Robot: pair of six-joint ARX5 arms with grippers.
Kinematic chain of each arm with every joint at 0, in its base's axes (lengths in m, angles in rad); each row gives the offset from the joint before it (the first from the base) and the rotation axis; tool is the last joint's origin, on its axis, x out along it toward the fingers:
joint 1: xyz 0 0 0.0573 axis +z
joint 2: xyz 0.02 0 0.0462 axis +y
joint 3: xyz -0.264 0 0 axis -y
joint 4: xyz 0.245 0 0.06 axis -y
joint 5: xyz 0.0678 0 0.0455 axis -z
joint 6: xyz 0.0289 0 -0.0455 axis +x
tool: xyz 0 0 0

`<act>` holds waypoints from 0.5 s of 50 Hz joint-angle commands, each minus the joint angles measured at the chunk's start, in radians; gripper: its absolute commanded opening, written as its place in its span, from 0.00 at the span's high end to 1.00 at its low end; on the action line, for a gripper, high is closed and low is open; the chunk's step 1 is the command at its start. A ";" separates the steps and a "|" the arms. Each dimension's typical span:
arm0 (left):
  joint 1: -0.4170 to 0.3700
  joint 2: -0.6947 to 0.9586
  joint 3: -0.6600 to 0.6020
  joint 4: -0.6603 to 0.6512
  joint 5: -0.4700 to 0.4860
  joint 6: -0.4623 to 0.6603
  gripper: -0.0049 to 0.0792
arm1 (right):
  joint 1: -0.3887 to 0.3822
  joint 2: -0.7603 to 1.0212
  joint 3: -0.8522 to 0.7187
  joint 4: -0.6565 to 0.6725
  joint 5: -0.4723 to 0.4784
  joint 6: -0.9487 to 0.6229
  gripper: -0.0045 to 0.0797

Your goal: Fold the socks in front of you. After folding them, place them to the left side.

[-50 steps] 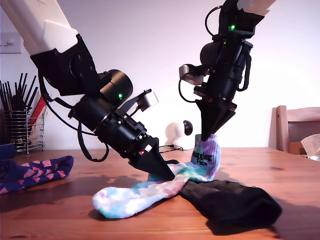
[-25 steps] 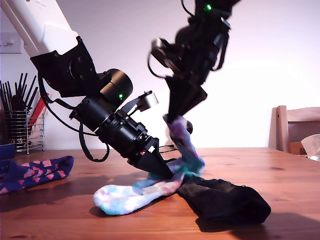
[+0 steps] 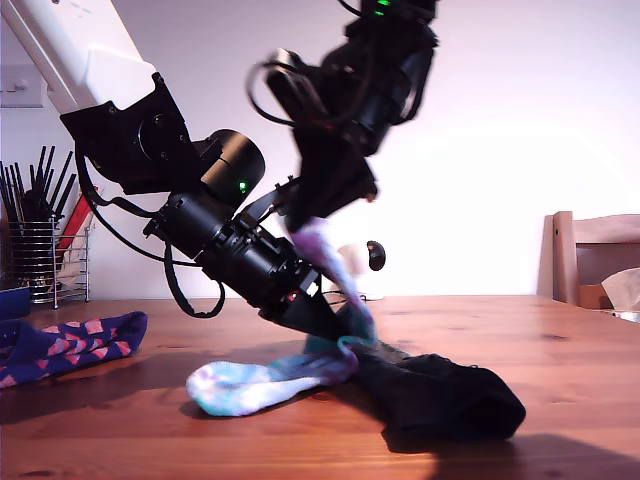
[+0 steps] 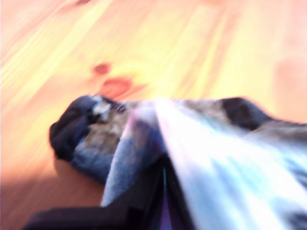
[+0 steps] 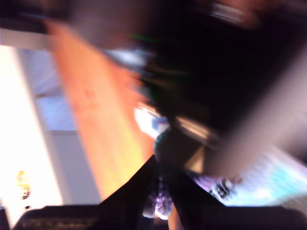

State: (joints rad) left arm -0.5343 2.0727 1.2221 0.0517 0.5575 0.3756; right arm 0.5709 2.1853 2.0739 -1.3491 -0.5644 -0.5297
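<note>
A pastel tie-dye sock (image 3: 250, 385) lies with its toe on the wooden table (image 3: 560, 340), and its cuff end is lifted. My second gripper (image 3: 308, 225), the upper blurred one, is shut on that cuff (image 5: 158, 203) in the air. My first gripper (image 3: 335, 330) slants down to the sock's middle at the tabletop and is shut on it (image 4: 216, 158). A black sock (image 3: 440, 400) lies just to the exterior view's right of the tie-dye sock, touching it. A navy sock with pink blocks (image 3: 70, 345) rests at the exterior view's left edge.
A wire rack of dark utensils (image 3: 45, 250) stands at the back on the exterior view's left. A wooden chair (image 3: 595, 255) is at that view's right edge, behind the table. A small white device (image 3: 350, 268) sits behind the arms.
My second gripper swung up and toward the exterior view's left, carrying the cuff over my first gripper. The black sock shifted slightly left. My first gripper held its place.
</note>
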 commanded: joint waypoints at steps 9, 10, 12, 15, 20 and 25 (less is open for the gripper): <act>-0.005 0.034 -0.005 -0.018 0.040 -0.013 0.97 | 0.011 -0.078 0.001 -0.005 -0.013 -0.013 0.96; -0.005 0.034 -0.005 -0.026 0.041 -0.012 0.97 | 0.011 -0.080 0.001 -0.005 -0.012 -0.013 0.96; -0.005 0.034 -0.005 -0.040 0.042 -0.009 0.97 | 0.011 -0.088 0.001 -0.005 -0.012 -0.016 0.96; -0.003 0.033 -0.005 -0.061 0.042 -0.009 0.97 | 0.011 -0.097 0.001 -0.005 -0.013 -0.017 0.96; 0.003 0.033 -0.005 -0.099 0.064 -0.002 0.97 | 0.008 -0.109 0.001 -0.005 -0.012 -0.018 0.96; 0.006 0.023 -0.005 -0.149 0.097 0.000 0.97 | 0.006 -0.109 0.001 -0.005 -0.012 -0.018 0.96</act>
State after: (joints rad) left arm -0.5320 2.0727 1.2221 -0.0788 0.6353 0.3695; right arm 0.5758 2.0960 2.0739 -1.3552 -0.5671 -0.5438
